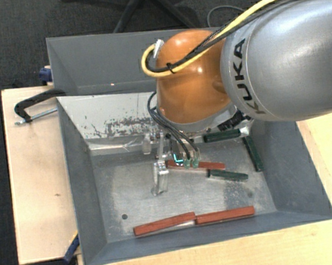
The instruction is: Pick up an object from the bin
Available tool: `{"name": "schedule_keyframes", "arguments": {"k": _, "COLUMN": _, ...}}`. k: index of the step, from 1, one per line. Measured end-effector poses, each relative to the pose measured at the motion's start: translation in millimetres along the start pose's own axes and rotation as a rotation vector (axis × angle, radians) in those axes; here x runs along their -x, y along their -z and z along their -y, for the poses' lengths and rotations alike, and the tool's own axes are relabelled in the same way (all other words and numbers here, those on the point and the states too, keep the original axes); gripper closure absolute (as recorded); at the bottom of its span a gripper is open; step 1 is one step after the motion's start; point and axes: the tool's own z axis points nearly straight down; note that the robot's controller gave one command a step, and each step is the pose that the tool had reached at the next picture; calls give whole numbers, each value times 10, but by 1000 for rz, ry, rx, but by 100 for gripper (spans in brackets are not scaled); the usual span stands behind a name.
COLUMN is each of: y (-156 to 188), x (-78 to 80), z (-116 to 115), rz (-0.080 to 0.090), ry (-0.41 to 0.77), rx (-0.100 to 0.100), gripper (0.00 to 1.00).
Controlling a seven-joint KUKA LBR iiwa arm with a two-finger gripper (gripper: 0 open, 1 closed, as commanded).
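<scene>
**While the arm (pixel 288 54) reaches in from the right, the gripper (pixel 159 177) hangs low mid-bin**

The gripper is down near the floor of the grey bin (pixel 100 185), under the arm's orange cover (pixel 189 78). Open or closed? I can't tell from here. Just to its right lies a slim red-handled tool (pixel 209 165), a dark green-handled one (pixel 230 176) beside that. Two reddish-brown bars (pixel 165 224) lie end to end along the near wall, well apart from the gripper.

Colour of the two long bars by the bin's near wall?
Bars reddish-brown, camera view.
</scene>
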Motion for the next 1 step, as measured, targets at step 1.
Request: {"name": "schedule_keyframes", "arguments": {"k": 1, "y": -1433, "x": -283, "z": -115, "rz": 0, "ry": 72, "rx": -1, "gripper": 0}}
